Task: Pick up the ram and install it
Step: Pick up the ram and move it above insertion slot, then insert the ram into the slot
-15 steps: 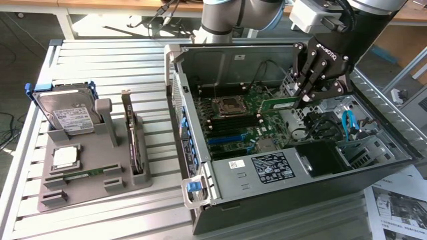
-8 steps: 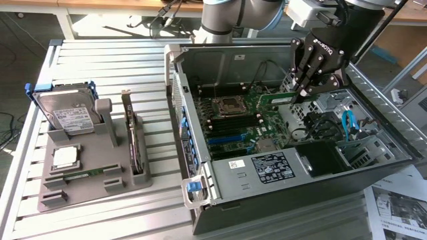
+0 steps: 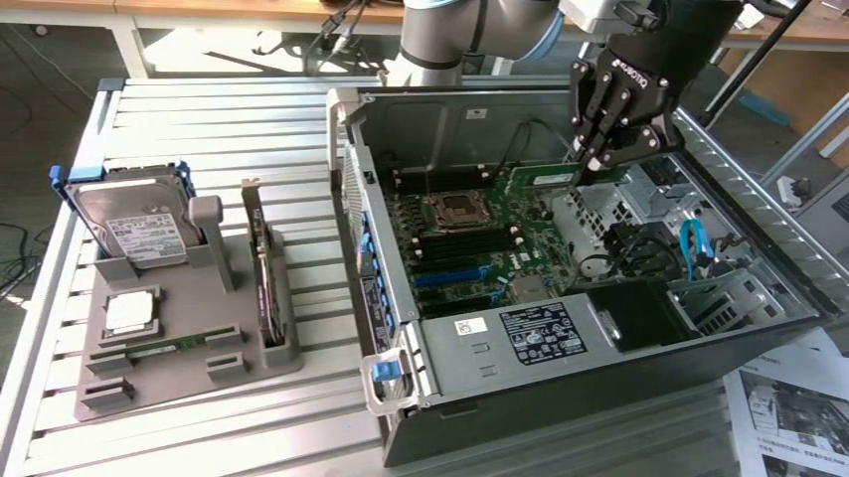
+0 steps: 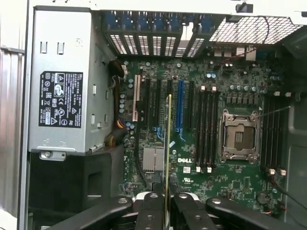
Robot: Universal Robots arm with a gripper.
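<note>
On the exterior view's left sits the grey tray of parts; further right, your gripper pinches the ram tight, above the far side of the open computer case. Picking up is done, but the ram is not in a slot yet. The green board says DELL and the gripper says ROBOTIQ.

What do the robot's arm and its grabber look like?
The silver-grey robot arm is a fat tube with rounded joints. The black gripper has white letters printed on its body, and chunky jointed fingers with round pins.
</note>
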